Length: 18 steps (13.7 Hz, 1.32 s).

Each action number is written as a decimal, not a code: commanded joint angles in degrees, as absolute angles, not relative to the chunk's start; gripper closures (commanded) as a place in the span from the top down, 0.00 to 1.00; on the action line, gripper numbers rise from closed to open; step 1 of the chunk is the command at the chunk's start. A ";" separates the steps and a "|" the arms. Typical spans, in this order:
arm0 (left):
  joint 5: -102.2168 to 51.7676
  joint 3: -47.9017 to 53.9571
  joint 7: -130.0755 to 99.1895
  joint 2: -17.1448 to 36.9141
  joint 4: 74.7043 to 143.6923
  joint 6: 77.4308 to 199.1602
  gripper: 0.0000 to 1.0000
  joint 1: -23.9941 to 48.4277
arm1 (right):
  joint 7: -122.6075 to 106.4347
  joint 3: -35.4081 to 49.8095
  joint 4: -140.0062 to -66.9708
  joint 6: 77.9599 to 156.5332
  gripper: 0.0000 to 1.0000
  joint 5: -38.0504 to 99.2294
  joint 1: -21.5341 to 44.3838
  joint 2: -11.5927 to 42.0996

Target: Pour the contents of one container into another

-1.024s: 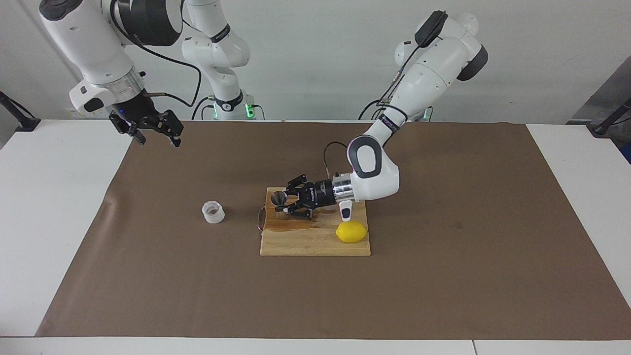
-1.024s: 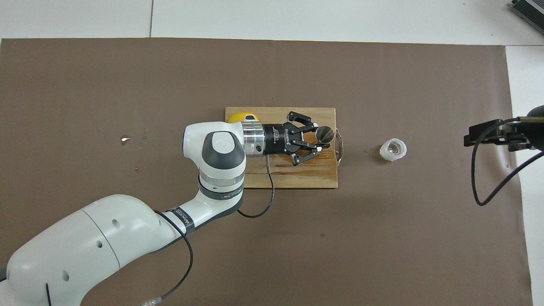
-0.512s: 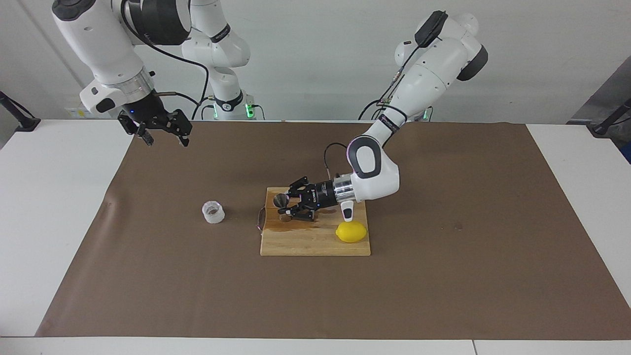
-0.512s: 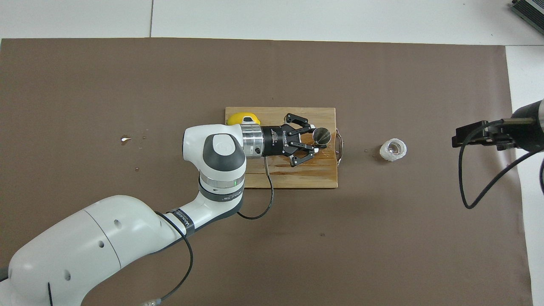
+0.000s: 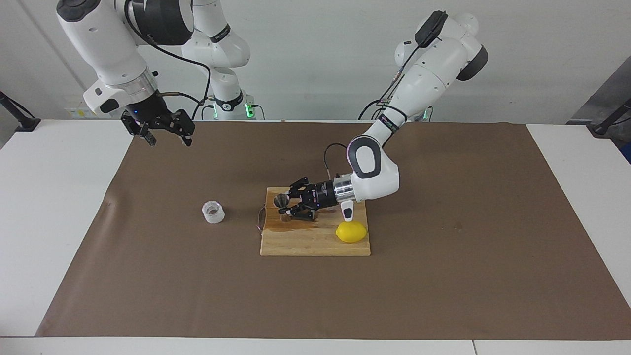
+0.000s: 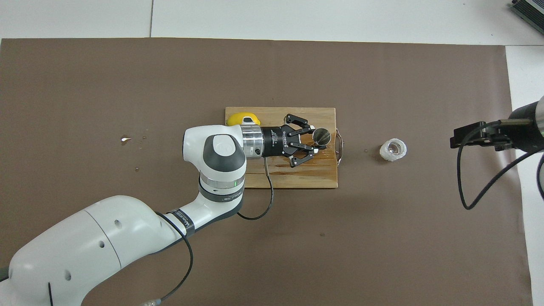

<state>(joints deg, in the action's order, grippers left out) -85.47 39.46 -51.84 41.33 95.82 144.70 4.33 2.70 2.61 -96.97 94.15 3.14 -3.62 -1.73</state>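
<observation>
The steel jigger point(image 5: 282, 199) point(image 6: 321, 136) stands on the wooden board point(image 5: 305, 244) at its edge toward the right arm's end. My left gripper point(image 5: 291, 203) point(image 6: 315, 137) lies level over the board, and its fingers close on the jigger from both sides. The white ridged cup point(image 5: 213, 212) point(image 6: 393, 149) with brownish contents stands on the brown mat beside the board, toward the right arm's end. My right gripper point(image 5: 167, 140) point(image 6: 461, 138) is open and empty. It hangs high over the mat's edge at the right arm's end, apart from the cup.
A lemon point(image 5: 351, 231) point(image 6: 241, 118) lies on the board point(image 6: 297, 178) under the left wrist. A wet stain darkens the board by the jigger. A thin loop point(image 6: 340, 146) hangs at the board's edge. Droplets point(image 6: 125, 138) lie on the mat.
The left gripper and the jigger have shifted slightly toward the left arm's end. The right gripper has moved inward over the mat toward the cup. The cup has not moved.
</observation>
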 commanded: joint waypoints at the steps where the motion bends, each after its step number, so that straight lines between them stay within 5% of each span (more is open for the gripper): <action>1: -87.10 38.67 -50.10 40.17 97.03 145.81 0.69 5.01 | 1.93 2.81 -99.23 94.83 1.00 3.43 -4.13 -3.60; 4: -87.01 38.67 -50.01 40.17 97.12 145.81 1.00 5.01 | 2.02 2.81 -99.32 94.83 1.00 3.43 -3.96 -3.69; 11: -86.75 38.76 -50.71 39.99 96.86 141.78 1.00 4.40 | -7.62 2.90 -100.99 96.58 1.00 3.52 -3.87 -4.48; 18: -86.66 38.94 -52.29 38.50 96.24 133.16 1.00 1.76 | -40.46 2.81 -103.44 102.73 1.00 3.52 -5.01 -4.75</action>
